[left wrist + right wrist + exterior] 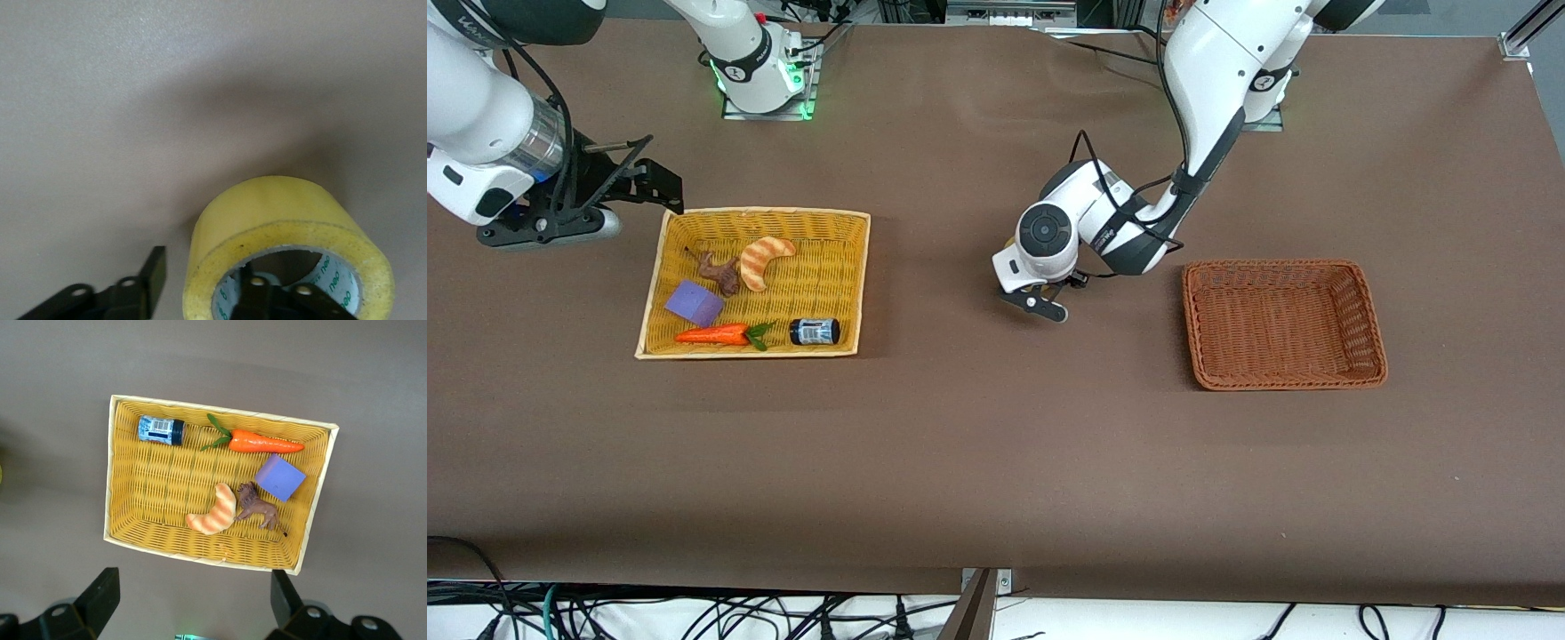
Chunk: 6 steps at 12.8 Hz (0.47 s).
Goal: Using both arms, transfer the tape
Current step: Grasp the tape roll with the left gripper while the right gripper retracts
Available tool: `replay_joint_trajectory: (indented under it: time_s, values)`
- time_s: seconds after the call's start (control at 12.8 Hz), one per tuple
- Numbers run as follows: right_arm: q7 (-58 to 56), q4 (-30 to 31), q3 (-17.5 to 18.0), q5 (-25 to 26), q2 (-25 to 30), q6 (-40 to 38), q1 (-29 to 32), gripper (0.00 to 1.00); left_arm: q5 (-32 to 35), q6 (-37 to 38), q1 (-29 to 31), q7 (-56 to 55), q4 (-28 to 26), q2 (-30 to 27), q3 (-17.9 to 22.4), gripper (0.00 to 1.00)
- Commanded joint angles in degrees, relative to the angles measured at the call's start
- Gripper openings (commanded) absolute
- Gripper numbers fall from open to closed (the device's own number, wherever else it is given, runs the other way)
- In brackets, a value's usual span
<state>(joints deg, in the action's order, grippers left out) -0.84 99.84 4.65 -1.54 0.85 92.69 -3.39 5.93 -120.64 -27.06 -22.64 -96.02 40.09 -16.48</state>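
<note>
The tape (280,207), a thick yellowish roll with a wide hollow core, stands on the brown table in the left wrist view. My left gripper (203,267) straddles its wall. One finger (252,293) is inside the core, and the other finger (155,267) is outside with a narrow gap to the roll. In the front view my left gripper (1040,302) is down at the table's middle and its wrist hides the tape. My right gripper (660,182) waits open and holds nothing. It hovers by the yellow basket's corner nearest the right arm's base.
The yellow basket (863,267) toward the right arm's end holds a croissant (765,260), a carrot (716,335), a purple block (694,302), a dark jar (815,332) and a small brown animal figure (720,271). A brown wicker basket (1374,320) sits toward the left arm's end.
</note>
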Motion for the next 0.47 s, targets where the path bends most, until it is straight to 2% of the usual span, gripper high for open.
replay_joint_trajectory:
  time_s: [0.0,0.16,0.39]
  values:
    - [-1.1,0.53,-0.17,-0.22,0.64,-0.58,-0.13,1.0,1.46,0.66,-0.27,0.41,-0.31,-0.8,0.4,0.0]
    - [-1.1,0.53,-0.17,-0.22,0.64,-0.58,-0.13,1.0,1.46,3.03,-0.1,0.14,0.22,-1.94,0.4,0.0]
    - [-1.1,0.44,-0.17,-0.22,0.64,-1.02,-0.13,1.0,1.37,11.28,1.92,0.14,0.57,-8.34,0.66,0.0]
